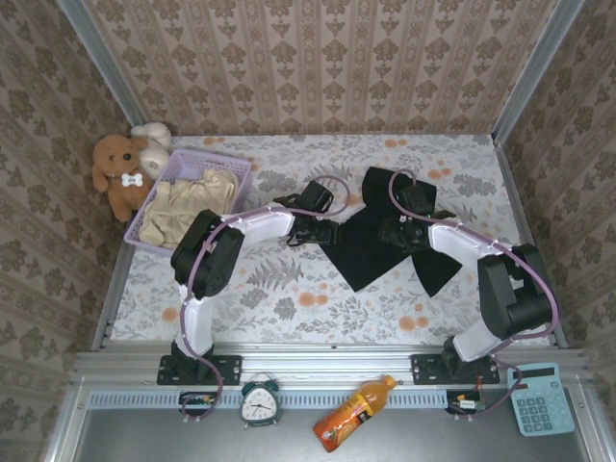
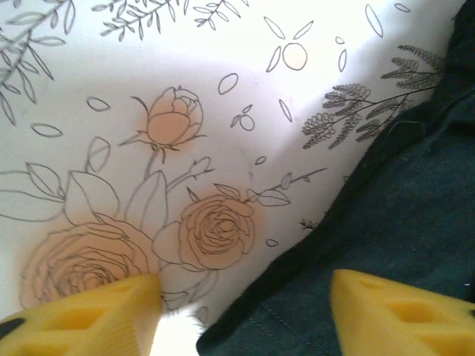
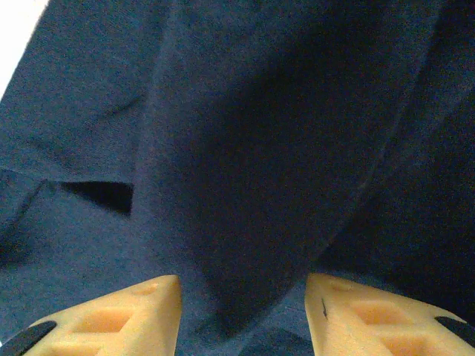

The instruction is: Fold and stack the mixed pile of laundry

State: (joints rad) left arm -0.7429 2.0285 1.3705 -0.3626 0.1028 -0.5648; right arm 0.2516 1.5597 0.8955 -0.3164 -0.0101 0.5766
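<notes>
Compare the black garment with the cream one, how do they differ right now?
Colour: the black garment is dark; the cream garment is pale beige. Place: the black one lies on the floral table; the cream one sits in the lavender basket. Pose: the black one is spread out, the cream one bunched. Both are soft cloth, neither folded yet.

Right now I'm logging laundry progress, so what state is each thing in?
black garment, spread out, unfolded
cream garment, bunched inside the basket
lavender basket, upright, holding the cream garment
left pincer, open, at the black garment's edge
right pincer, open, over the black garment
orange bottle, lying on its side
</notes>
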